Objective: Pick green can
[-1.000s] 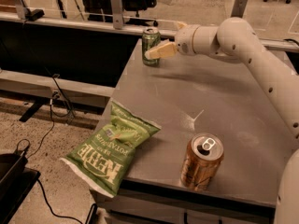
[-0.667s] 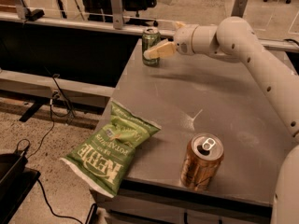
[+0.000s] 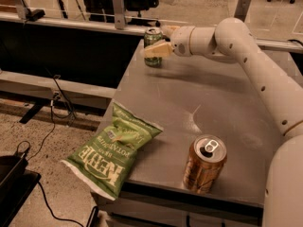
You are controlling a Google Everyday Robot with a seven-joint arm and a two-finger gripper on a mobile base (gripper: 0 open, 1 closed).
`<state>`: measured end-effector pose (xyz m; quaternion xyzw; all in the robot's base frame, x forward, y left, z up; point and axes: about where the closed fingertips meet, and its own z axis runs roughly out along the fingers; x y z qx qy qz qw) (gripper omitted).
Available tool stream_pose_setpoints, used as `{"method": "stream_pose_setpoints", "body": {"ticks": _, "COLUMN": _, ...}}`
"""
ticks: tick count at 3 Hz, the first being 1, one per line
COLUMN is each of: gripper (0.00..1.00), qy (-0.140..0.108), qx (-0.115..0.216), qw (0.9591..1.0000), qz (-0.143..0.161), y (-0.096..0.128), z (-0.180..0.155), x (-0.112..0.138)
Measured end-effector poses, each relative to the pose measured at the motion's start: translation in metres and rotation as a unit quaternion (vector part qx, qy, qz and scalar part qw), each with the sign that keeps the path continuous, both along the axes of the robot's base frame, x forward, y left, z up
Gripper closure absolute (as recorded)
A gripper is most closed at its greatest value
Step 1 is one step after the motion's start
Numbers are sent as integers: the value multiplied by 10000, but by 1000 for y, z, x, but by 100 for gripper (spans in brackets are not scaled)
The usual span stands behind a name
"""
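The green can (image 3: 150,36) is small, with pale marks on its side and a shiny silver top. It stands up straight at the far left corner of the gray table (image 3: 213,93), close to both edges. The gripper (image 3: 155,40) is right at the can, but it does not hold it yet. The white arm (image 3: 246,51) reaches in from the right. The middle of the table is bare. A green chip bag (image 3: 113,150) hangs over the left edge, and a brown can (image 3: 204,163) stands near the front edge.
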<state>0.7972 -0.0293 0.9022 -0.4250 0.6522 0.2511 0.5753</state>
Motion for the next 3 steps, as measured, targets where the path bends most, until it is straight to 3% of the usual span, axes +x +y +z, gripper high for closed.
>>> {"method": "stream_pose_setpoints", "body": {"ticks": 2, "gripper": 65, "qy": -82, "qx": 134, "qw": 9997, "qz": 182, "y": 8, "z": 9, "x": -6}}
{"method": "stream_pose_setpoints", "body": {"ticks": 3, "gripper": 87, "qy": -239, "qx": 214, "qw": 9991, "qz": 284, "y": 7, "z": 24, "x": -7}}
